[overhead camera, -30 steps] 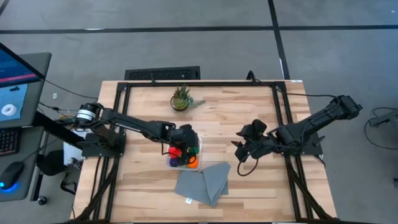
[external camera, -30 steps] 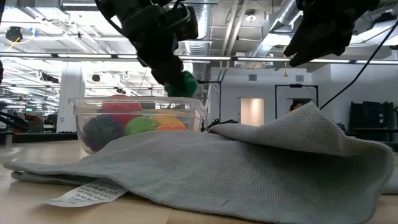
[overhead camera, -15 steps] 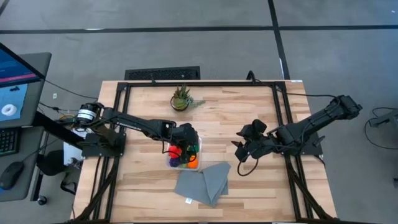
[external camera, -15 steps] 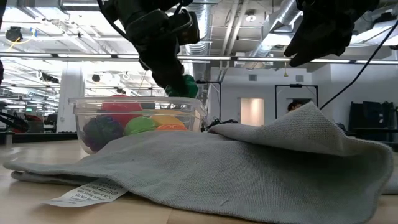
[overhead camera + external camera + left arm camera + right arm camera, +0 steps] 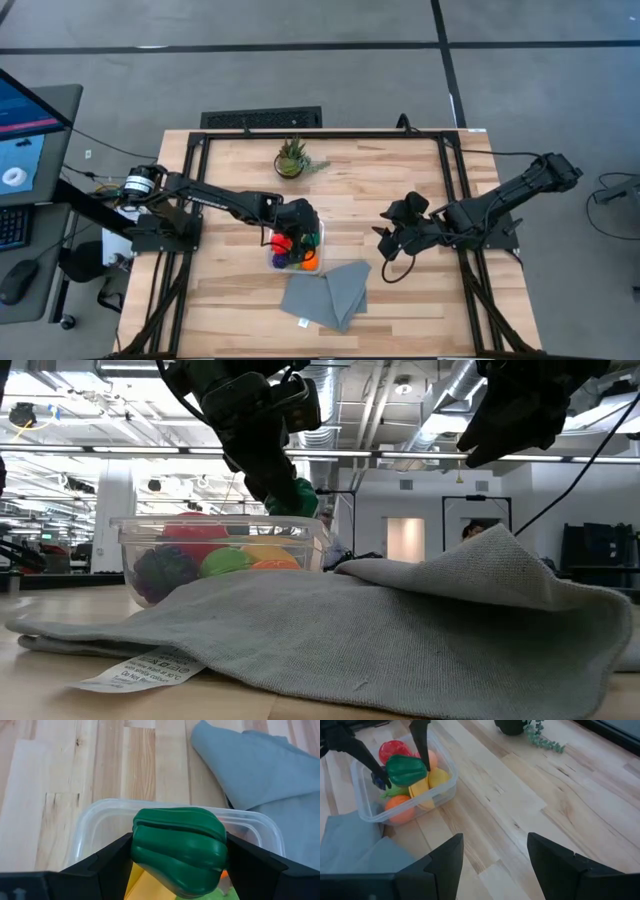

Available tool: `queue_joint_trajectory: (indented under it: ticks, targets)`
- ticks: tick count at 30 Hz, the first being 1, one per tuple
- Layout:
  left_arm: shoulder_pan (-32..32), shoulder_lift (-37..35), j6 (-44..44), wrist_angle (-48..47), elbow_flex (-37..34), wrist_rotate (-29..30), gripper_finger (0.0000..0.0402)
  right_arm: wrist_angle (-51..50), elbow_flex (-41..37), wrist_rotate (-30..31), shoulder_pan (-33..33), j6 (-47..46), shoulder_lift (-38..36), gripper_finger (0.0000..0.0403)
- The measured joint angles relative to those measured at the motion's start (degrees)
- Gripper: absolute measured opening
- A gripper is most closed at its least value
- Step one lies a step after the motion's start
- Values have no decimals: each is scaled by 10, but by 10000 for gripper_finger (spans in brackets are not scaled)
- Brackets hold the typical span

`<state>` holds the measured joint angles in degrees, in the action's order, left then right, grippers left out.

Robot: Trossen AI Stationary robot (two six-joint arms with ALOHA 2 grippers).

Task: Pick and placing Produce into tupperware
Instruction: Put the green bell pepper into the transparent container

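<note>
Overhead, left gripper [image 5: 177, 851] clasps green pepper [image 5: 178, 851] above tupperware [image 5: 95, 827] — right arm idle.

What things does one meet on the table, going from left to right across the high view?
Left tool holding the dark green pepper above the tupperware → grey cloth → right tool. The potted plant sits farther back, overlapping the container's span, so it is left out.

Two dark, jointed, cabled arms
</note>
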<state>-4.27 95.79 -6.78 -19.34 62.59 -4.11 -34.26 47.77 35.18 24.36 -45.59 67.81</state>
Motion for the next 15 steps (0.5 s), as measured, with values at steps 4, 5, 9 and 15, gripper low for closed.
queue_joint_trajectory:
  ticks: [4,5,9,15]
  targets:
    - [0,0,-4,0,0,-1,268,0,0,0,0,4,0,245]
    - [0,0,-5,0,0,-1,268,0,0,0,0,5,0,245]
    - [0,0,-11,0,0,-7,272,0,0,0,0,5,0,245]
    - [0,0,-11,-1,0,-7,296,0,0,0,0,5,0,245]
